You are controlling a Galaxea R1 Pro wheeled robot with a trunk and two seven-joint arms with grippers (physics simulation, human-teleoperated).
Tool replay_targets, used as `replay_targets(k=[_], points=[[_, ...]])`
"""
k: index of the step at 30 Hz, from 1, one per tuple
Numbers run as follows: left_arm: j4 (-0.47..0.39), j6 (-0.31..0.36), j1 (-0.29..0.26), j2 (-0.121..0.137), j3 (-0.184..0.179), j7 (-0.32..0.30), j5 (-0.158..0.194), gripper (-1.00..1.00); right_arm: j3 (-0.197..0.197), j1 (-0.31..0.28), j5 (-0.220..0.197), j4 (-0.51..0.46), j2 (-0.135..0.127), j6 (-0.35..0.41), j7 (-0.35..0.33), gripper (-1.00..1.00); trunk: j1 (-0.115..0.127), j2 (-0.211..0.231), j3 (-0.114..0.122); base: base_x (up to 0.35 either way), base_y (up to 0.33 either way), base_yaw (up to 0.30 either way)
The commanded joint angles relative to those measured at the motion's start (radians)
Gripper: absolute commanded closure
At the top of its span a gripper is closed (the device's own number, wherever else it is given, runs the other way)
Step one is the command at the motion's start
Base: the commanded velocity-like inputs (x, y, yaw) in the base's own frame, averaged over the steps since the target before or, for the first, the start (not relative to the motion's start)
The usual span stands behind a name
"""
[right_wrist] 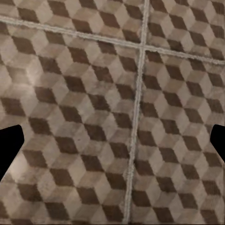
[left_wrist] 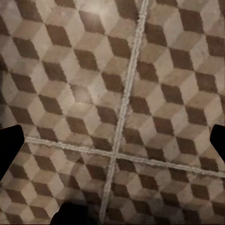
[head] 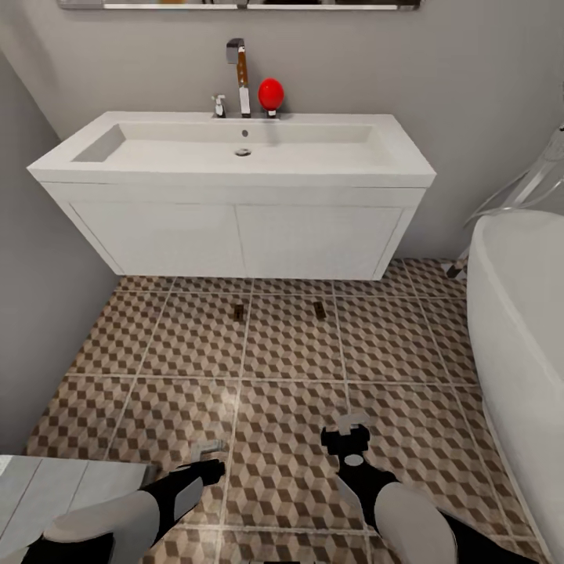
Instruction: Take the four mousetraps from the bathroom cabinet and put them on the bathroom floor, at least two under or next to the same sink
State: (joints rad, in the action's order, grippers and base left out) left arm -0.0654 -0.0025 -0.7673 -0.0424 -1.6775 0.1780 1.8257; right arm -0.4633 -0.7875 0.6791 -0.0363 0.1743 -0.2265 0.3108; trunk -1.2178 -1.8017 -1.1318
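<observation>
Mousetraps — two of them — lie on the bathroom floor (head: 290,345) just in front of the sink (head: 235,188): the left mousetrap (head: 237,312) and the right mousetrap (head: 319,309), well apart from each other, each near the unit's lower front edge. No others are visible, so by my reading two remain to be fetched.

Both arms hang low over the tiles. The left gripper (head: 205,454) and right gripper (head: 346,435) have their fingers spread wide and carry nothing; both wrist views look between parted dark tips at bare patterned floor.

Risks from here: the traps are small and blend with the brown cube print, so the base could roll over or nudge one while turning away. The bathtub (head: 525,329) crowds the right arm — a swing there could strike it.
</observation>
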Motion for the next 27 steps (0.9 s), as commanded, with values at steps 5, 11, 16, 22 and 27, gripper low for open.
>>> replay_targets(k=[5, 11, 16, 22, 27], points=[[-0.001, 0.001, 0.033, 0.01, -0.008, 0.007, 0.007, -1.0, -0.008, 0.089, 0.096, 0.001, 0.0, -0.021, 0.004, -1.0, 0.019, 0.035, 0.015, 0.0, 0.0, 0.0], [0.001, 0.0, 0.121, 0.036, -0.008, 0.006, 0.007, -1.0, -0.009, 0.181, 0.139, 0.003, 0.0, -0.054, 0.003, -1.0, 0.042, 0.077, 0.04, 0.0, 0.0, 0.0], [0.002, -0.001, 0.181, 0.042, -0.008, 0.006, 0.007, -1.0, -0.009, 0.218, 0.143, 0.017, 0.0, -0.071, 0.004, -1.0, 0.062, 0.112, 0.064, 0.0, 0.0, 0.0], [0.002, -0.002, 0.262, 0.044, -0.008, 0.006, 0.007, -1.0, -0.009, 0.282, 0.145, 0.036, 0.0, -0.109, 0.003, -1.0, 0.085, 0.154, 0.092, 0.0, 0.0, 0.0], [0.002, -0.002, 0.314, 0.046, -0.008, 0.006, 0.007, -1.0, -0.009, 0.339, 0.145, 0.038, 0.0, -0.139, 0.002, -1.0, 0.104, 0.189, 0.115, 0.0, 0.0, 0.0]])
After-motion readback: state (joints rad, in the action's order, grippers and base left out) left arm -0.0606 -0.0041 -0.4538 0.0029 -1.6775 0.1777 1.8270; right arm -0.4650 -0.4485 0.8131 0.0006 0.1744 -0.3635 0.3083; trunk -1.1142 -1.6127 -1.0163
